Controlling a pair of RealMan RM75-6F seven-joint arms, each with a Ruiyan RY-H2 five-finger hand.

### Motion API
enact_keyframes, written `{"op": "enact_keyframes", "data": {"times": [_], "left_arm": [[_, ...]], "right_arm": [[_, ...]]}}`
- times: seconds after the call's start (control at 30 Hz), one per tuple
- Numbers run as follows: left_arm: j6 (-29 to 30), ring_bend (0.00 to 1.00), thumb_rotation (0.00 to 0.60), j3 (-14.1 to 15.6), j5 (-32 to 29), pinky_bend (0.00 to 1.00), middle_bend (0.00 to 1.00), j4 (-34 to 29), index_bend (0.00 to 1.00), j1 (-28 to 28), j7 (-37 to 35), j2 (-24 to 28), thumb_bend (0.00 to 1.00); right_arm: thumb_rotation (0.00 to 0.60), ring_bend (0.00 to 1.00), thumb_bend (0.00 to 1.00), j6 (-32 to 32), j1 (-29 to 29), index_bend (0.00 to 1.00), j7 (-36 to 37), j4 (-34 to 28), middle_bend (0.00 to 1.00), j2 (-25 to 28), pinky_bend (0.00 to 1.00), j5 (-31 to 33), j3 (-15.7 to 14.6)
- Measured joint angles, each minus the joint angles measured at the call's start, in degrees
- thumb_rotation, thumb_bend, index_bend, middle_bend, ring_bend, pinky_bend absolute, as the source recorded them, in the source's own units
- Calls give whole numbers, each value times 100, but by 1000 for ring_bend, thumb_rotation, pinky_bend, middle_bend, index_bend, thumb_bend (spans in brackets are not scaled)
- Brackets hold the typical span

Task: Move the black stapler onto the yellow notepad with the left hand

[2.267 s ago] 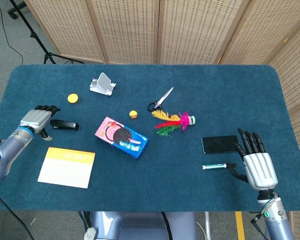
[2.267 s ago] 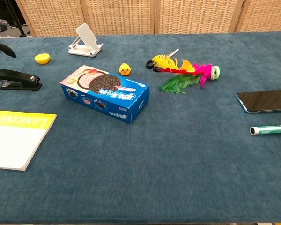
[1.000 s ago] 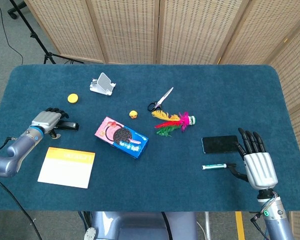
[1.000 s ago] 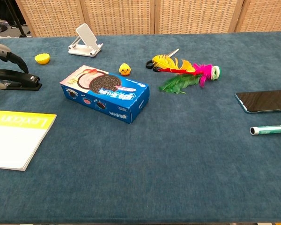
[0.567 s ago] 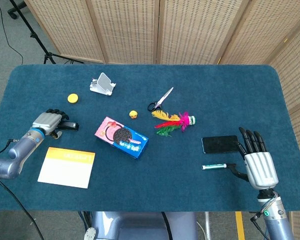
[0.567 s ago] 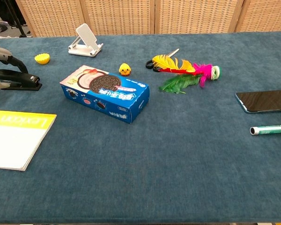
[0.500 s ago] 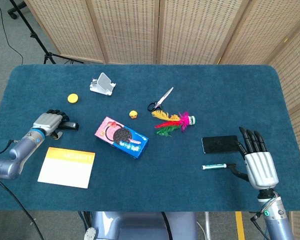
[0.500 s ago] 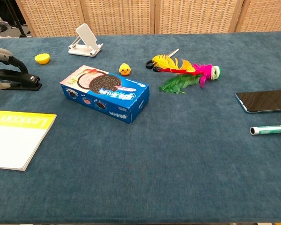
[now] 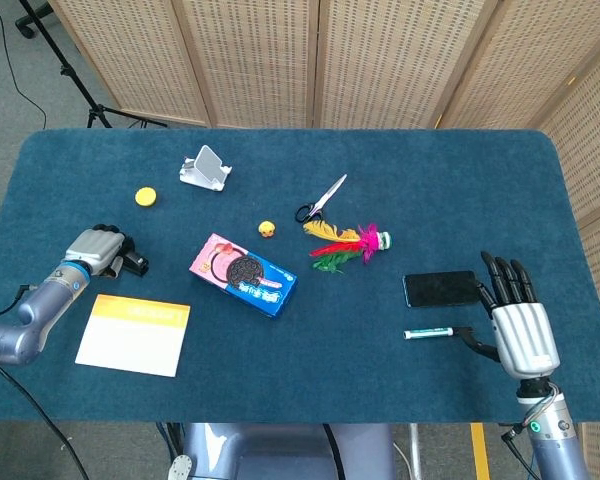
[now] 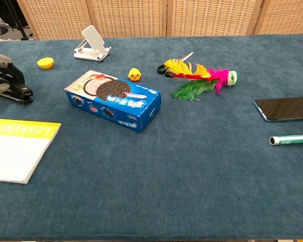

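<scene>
The black stapler (image 9: 135,264) lies near the table's left edge, mostly covered by my left hand (image 9: 100,246), whose fingers wrap over it; only its right end sticks out. In the chest view the stapler (image 10: 19,93) shows at the far left under the curled left hand (image 10: 2,74), slightly tilted. The yellow-topped white notepad (image 9: 133,335) lies flat just in front of the hand, also seen in the chest view as the notepad (image 10: 15,148). My right hand (image 9: 520,326) hovers at the front right with fingers straight and apart, holding nothing.
A blue cookie box (image 9: 243,274) sits right of the stapler. A white phone stand (image 9: 205,168), a yellow cap (image 9: 145,197), a small duck (image 9: 267,229), scissors (image 9: 322,198) and a feather shuttlecock (image 9: 345,245) lie further back. A phone (image 9: 440,289) and pen (image 9: 430,332) lie beside the right hand.
My left hand has closed over the stapler, which has turned and shifted left and toward the notepad. The right hand has barely moved.
</scene>
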Motion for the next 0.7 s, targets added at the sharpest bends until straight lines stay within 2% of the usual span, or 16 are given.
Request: {"op": "enact_keyframes", "data": {"times": [0.3,0.7], "left_arm": [[259,176,600,21,-49,154,382,-74,523,63,96,19,709],[711,222,600,-215,-7,201,430,-644,561,48,174,376,709]], "right_arm": [[600,0,208,10,-3,257,-16,4,27,-21,30,-30,-14],[600,0,208,48,-9,257,36,-20,27,4,30,-38,13]]}}
